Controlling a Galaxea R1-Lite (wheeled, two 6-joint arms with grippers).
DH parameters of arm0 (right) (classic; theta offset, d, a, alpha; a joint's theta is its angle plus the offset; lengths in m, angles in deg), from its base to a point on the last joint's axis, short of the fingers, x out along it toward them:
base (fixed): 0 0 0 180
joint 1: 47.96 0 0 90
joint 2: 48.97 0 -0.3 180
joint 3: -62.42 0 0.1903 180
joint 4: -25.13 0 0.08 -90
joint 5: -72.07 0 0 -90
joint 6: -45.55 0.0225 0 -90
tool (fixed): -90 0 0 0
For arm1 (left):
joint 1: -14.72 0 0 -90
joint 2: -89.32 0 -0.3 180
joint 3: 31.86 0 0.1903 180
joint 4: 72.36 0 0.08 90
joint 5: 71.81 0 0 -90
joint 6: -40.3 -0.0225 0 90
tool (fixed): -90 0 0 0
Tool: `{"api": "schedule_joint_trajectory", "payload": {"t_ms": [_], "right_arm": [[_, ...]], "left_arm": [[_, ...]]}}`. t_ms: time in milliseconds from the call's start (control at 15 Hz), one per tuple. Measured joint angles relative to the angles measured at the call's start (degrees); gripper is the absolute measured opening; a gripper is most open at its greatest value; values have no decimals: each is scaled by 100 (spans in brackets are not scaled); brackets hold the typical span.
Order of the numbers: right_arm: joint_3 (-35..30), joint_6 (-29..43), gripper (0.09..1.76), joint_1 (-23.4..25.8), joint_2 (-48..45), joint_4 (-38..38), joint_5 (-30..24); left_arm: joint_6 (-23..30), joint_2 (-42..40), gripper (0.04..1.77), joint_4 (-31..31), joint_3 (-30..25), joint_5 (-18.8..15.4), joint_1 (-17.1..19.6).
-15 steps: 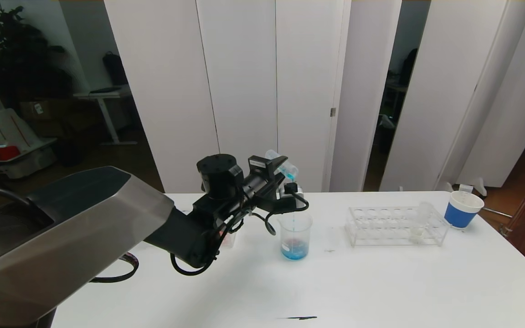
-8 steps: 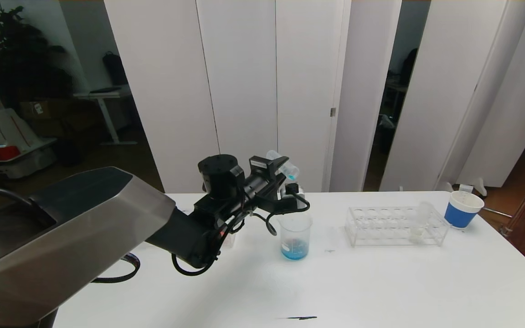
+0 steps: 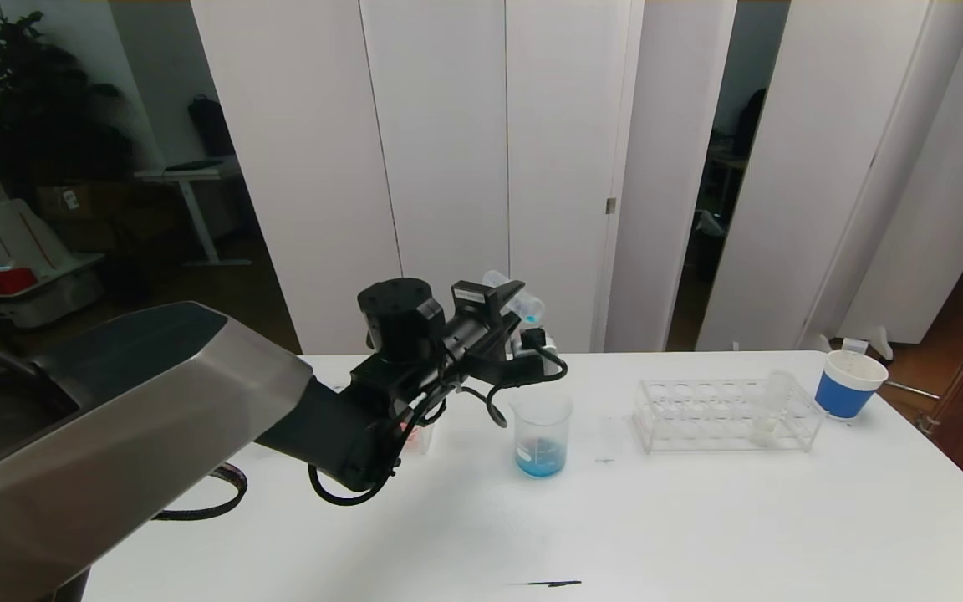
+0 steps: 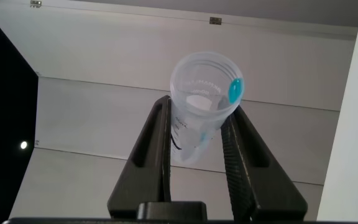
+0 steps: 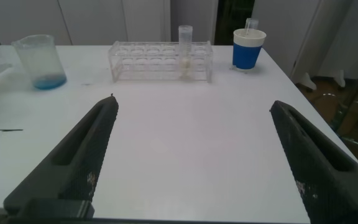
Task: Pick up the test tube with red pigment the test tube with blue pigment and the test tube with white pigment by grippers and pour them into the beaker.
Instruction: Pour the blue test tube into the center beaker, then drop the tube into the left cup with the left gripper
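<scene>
Blue-pigment test tube (image 4: 201, 106) shows its open mouth, left gripper (image 4: 197, 146) clamping.

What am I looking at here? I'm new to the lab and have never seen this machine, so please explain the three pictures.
It is a two-armed robot mixing pigments. The wide picture comes from a camera on its head, looking down at a white table. The other two come from cameras on its wrists.

The left gripper is raised above the beaker, jaws shut on the test tube with blue pigment. The left wrist view looks into that tube's open mouth; only a blue drop clings near its rim. Blue liquid lies in the beaker's bottom.

The right gripper, jaws wide open and holding nothing, sits low at the table's near side, seen only in its own wrist view.

Also on the table: a clear rack holding the test tube with white pigment, and a blue-and-white paper cup.
</scene>
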Motion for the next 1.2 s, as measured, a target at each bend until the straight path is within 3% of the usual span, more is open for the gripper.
{"api": "schedule_joint_trajectory", "payload": {"t_ms": [200, 400, 533, 933, 1200], "right_arm": [[0, 0, 175, 0, -2, 0, 0], [0, 0, 175, 0, -2, 2, -2], [0, 0, 175, 0, -2, 0, -2], [0, 0, 175, 0, -2, 0, 0], [0, -2, 175, 0, -2, 0, 0]], "left_arm": [[507, -250, 58, 52, -27, 436, -11], [1197, -558, 58, 146, -30, 1128, -30], [1798, -774, 58, 532, 16, 1473, -33], [4970, -1725, 58, 3154, 297, 2784, 80], [6728, -2177, 58, 4118, 322, 2856, 463]]}}
